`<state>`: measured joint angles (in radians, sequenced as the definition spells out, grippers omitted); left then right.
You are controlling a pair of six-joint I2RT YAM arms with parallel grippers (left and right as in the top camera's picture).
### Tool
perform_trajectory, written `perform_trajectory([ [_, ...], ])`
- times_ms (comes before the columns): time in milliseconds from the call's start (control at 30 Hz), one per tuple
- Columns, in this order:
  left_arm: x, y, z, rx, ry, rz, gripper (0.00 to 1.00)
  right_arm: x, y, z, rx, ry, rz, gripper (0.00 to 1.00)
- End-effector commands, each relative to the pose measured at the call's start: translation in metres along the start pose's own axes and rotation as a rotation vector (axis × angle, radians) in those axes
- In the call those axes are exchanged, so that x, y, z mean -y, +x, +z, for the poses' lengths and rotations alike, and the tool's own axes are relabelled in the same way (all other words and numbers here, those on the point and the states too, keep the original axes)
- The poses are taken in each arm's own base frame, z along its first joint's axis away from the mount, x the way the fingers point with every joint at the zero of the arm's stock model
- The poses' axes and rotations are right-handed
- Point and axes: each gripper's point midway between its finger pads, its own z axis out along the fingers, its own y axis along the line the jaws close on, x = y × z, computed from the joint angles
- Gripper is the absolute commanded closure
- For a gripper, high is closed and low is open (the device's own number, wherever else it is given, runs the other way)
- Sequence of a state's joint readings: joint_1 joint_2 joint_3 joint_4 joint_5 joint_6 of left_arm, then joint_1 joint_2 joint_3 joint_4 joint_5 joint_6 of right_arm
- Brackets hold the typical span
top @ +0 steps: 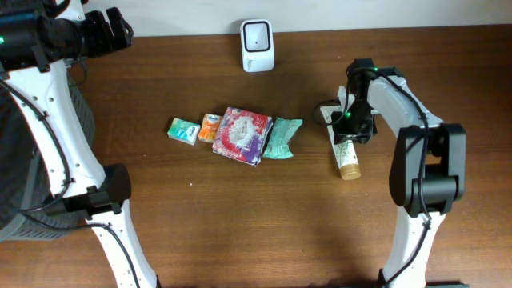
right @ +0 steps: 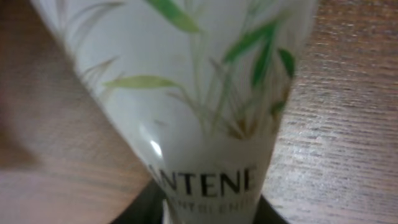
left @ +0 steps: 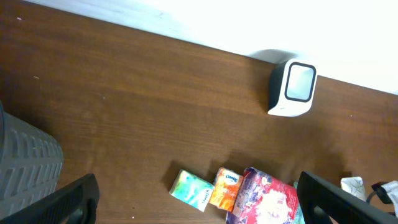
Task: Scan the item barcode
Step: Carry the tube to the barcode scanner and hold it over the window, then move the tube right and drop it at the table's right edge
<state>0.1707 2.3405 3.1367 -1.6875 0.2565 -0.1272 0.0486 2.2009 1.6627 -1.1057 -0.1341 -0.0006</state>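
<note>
Worktop (top: 160,240): brown wood grain, with a white wall along the far edge.

Barcode scanner (top: 258,46): white, upright, far centre, apart from all other goods.

Pantene tube (top: 347,158): the item at hand. White with a green leaf print and a gold cap at its near end. It lies flat on the right side of the worktop, well right of the row of packets. In the right wrist view it fills the frame, lettering partly legible.

Right gripper (top: 350,120): set over the middle of the tube. Whether it is clamped on the tube cannot be told.

Left gripper (top: 118,30): far left, raised, its fingers (left: 68,202) spread wide apart with nothing between them.

Row at centre, left to right:
- green-and-white packet (top: 183,130)
- orange packet (top: 210,127)
- pink-and-purple patterned pack (top: 242,134)
- teal pouch (top: 282,138)

Neighbours in the row touch or nearly touch.

Grey ribbed bin (left: 25,162): at the left edge.
</note>
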Motion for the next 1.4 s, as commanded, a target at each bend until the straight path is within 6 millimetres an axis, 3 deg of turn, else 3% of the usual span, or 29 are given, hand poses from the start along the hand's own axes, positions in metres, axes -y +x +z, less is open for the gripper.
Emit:
perform_trajectory([
  [0,-0.001,0.000,0.001,-0.004,-0.002,0.010,0.01,-0.019,0.008,0.009,-0.039,-0.072,0.029,0.96],
  [100,-0.001,0.000,0.001,-0.004,-0.002,0.010,0.01,-0.042,-0.022,-0.029,0.056,-0.136,0.013,0.96],
  [233,-0.002,0.000,0.001,-0.004,-0.002,0.009,0.01,-0.091,-0.094,-0.113,0.372,-0.208,-0.046,0.96],
  [267,-0.001,0.000,0.001,-0.004,-0.002,0.010,0.01,-0.117,-0.127,-0.146,0.545,-0.239,-0.096,0.96],
  [400,-0.001,0.000,0.001,-0.004,-0.001,0.010,0.01,-0.181,-0.191,-0.212,0.978,-0.249,-0.225,0.96],
  [500,-0.002,0.000,0.001,-0.004,-0.002,0.009,0.01,-0.206,-0.215,-0.234,1.175,-0.201,-0.227,0.96],
  [600,-0.001,0.000,0.001,-0.004,-0.002,0.010,0.01,-0.230,-0.236,-0.221,1.267,-0.238,-0.256,0.96],
  [700,-0.001,0.000,0.001,-0.004,-0.002,0.010,0.01,-0.214,-0.255,-0.198,1.277,-0.276,-0.042,0.96],
  [800,-0.001,0.000,0.001,-0.004,-0.002,0.010,0.01,-0.215,-0.258,-0.204,1.300,-0.324,0.008,0.96],
  [900,-0.001,0.000,0.001,-0.004,-0.002,0.010,0.01,-0.218,-0.257,-0.203,1.243,-0.497,0.208,0.96],
  [1033,-0.002,0.000,0.001,-0.004,-0.002,0.009,0.01,-0.197,-0.263,-0.207,1.142,-0.747,0.584,0.96],
  [1100,-0.001,0.000,0.001,-0.004,-0.002,0.010,0.01,-0.197,-0.263,-0.207,1.106,-0.787,0.576,0.96],
  [1167,-0.001,0.000,0.001,-0.004,-0.002,0.010,0.01,-0.195,-0.261,-0.223,1.132,-0.782,0.512,0.96],
  [1233,-0.001,0.000,0.001,-0.004,-0.002,0.010,0.01,-0.173,-0.252,-0.275,1.279,-0.668,0.404,0.96],
  [1267,-0.001,0.000,0.001,-0.004,-0.001,0.010,0.01,-0.139,-0.240,-0.313,1.374,-0.523,0.398,0.96],
  [1300,-0.001,0.000,0.001,-0.004,-0.002,0.010,0.01,-0.117,-0.231,-0.329,1.402,-0.440,0.424,0.96],
  [1367,-0.001,0.000,0.001,-0.004,-0.002,0.010,0.01,-0.026,-0.198,-0.353,1.409,-0.130,0.552,0.96],
])
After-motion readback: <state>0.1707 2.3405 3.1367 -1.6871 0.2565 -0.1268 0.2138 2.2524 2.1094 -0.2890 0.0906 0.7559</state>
